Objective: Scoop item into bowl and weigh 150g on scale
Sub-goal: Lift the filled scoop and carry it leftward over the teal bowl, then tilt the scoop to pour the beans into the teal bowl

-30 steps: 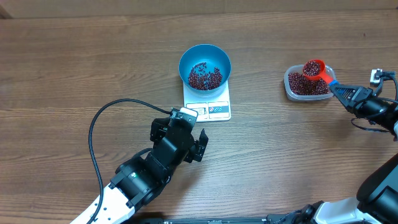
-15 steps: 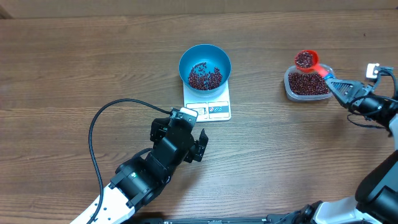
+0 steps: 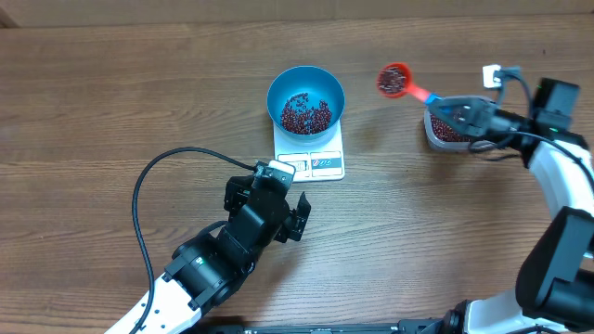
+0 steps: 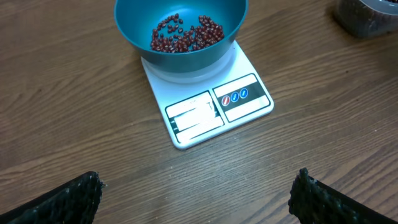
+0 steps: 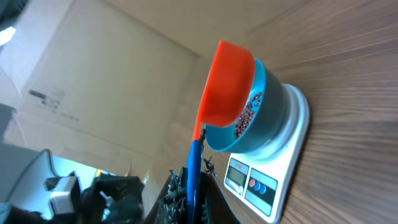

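Observation:
The blue bowl [image 3: 305, 85] stands on the white scale [image 3: 311, 158] with a thin layer of dark red beans [image 3: 305, 114] in it. My right gripper [image 3: 457, 109] is shut on the blue handle of the orange-red scoop [image 3: 393, 80]. The scoop is filled with beans and hangs in the air between the bowl and the clear tub [image 3: 444, 133]. In the right wrist view the scoop [image 5: 227, 84] is seen just in front of the bowl [image 5: 273, 115]. My left gripper [image 4: 199, 196] stands open and empty over bare table, short of the scale [image 4: 211, 109].
The clear tub with more beans sits at the right, partly under my right gripper, and shows at the top right corner of the left wrist view [image 4: 367, 15]. A black cable [image 3: 148, 199] loops through the air left of my left arm.
My right gripper has lifted the loaded scoop off the tub and carried it left toward the bowl. The left arm has not moved.

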`<state>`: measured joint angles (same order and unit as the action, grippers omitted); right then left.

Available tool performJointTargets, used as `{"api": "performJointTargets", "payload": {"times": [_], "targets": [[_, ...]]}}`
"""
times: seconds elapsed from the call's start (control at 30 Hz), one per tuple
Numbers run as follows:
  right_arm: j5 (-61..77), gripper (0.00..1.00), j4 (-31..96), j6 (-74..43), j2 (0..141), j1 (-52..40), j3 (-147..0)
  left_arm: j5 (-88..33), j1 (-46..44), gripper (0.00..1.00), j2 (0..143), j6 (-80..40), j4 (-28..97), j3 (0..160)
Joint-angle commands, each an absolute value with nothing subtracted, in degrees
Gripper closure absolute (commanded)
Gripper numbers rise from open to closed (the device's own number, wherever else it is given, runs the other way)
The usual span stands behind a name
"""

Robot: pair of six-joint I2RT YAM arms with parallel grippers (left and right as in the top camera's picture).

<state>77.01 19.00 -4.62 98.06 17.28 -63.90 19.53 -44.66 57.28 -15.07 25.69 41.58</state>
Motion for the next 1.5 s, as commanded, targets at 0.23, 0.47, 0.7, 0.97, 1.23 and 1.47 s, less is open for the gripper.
{"api": "performJointTargets", "payload": {"times": [0.23, 0.47, 0.7, 0.97, 1.23, 1.47], "targets": [[63.94, 0.96, 8.21, -15.00, 98.39, 2.90, -63.66, 19.44, -45.04, 0.01, 56.99, -15.88, 25.67, 41.23], [50.26, 0.96, 7.31, -14.57, 98.39, -4.03, -63.66, 19.46, -45.04, 0.00, 56.99, -15.88, 25.67, 41.23], [43.51, 0.96, 6.46, -4.71, 98.39, -8.08, -63.66, 19.46, -45.04, 0.00, 56.99, -15.88, 25.69, 41.23], [40.95, 0.96, 6.50, 13.82, 98.39, -9.32, -63.66, 19.46, -45.04, 0.00, 56.99, -15.88, 25.69, 41.23], [40.95, 0.96, 6.55, 33.15, 98.39, -9.32, -63.66, 19.46, -45.04, 0.00, 56.99, -15.88, 25.67, 41.23], [40.95, 0.96, 6.50, 47.88, 98.39, -9.32, -63.66, 19.46, -45.04, 0.00, 56.99, -15.88, 25.69, 41.23]]}}
